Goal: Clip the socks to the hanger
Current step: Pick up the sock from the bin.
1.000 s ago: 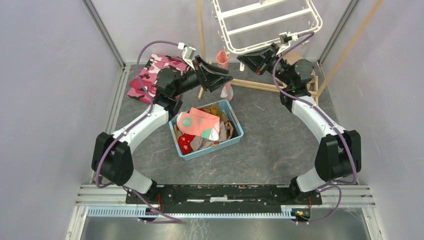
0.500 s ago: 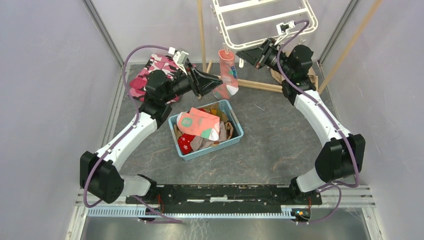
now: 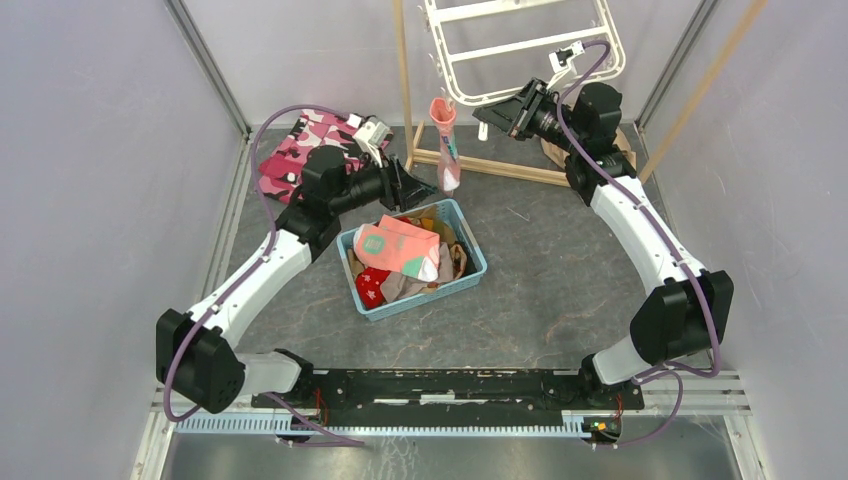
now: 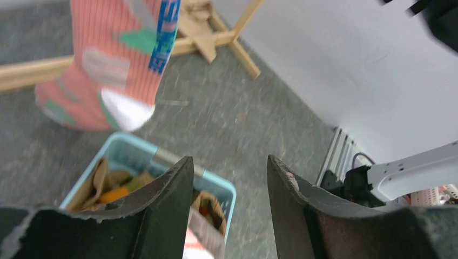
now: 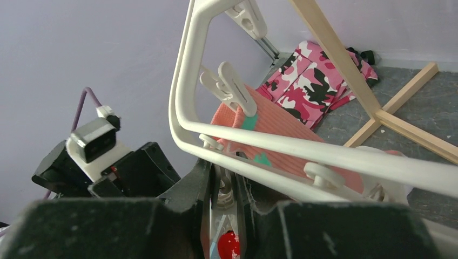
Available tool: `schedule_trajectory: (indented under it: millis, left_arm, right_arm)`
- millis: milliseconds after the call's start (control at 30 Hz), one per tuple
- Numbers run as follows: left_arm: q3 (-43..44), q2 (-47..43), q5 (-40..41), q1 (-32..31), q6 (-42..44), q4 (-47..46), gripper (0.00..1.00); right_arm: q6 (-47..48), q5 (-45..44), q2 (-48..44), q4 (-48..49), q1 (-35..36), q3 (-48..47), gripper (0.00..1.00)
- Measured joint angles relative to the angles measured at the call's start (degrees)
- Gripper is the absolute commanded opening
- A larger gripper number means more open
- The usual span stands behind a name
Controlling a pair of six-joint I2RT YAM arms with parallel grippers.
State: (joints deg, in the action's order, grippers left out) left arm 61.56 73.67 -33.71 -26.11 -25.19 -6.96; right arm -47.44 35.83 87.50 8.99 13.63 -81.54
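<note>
hanging tilted at the back, the large white plastic rectangular drying frame [image 3: 530, 45] looks steadied by the right gripper [image 5: 222, 175], clenched on a clip peg at its near rim. below, a light-blue plastic basket [image 3: 430, 292] keeps the waiting socks [image 3: 400, 250]. one salmon-pink sock with teal patches [image 4: 119, 65] dangles from a small white clip peg [image 5: 233, 89]; left gripper [image 4: 229, 162] hovers released, empty, likely fetching another.

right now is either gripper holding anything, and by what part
The left gripper holds nothing; the right gripper pinches a clip peg at the rim of the hanger.
</note>
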Motion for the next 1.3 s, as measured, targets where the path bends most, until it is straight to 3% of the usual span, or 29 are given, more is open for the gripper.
schedule_trajectory:
  millis: [267, 467, 633, 967, 1300]
  left_arm:
    - [-1.0, -0.2, 8.2, 0.1, 5.2, 17.2, 0.57]
    - [-1.0, -0.2, 14.3, 0.2, 5.2, 24.4, 0.56]
    - [2.7, 4.1, 23.4, 1.3, 5.0, 31.6, 0.49]
    - [11.3, 14.4, 38.1, 2.4, -8.4, 42.6, 0.57]
    - [17.4, 21.3, 41.1, 2.4, -16.9, 47.8, 0.59]
  right_arm:
    - [1.2, -0.2, 0.0, -0.1, 0.0, 0.0, 0.00]
    - [1.8, -0.3, 0.0, -0.3, 0.0, 0.0, 0.00]
    - [2.4, -0.5, 0.0, -0.6, 0.0, 0.0, 0.00]
    - [2.8, -0.6, -0.1, -0.9, 0.0, 0.0, 0.00]
    - [2.8, -0.6, -0.1, -0.9, 0.0, 0.1, 0.00]
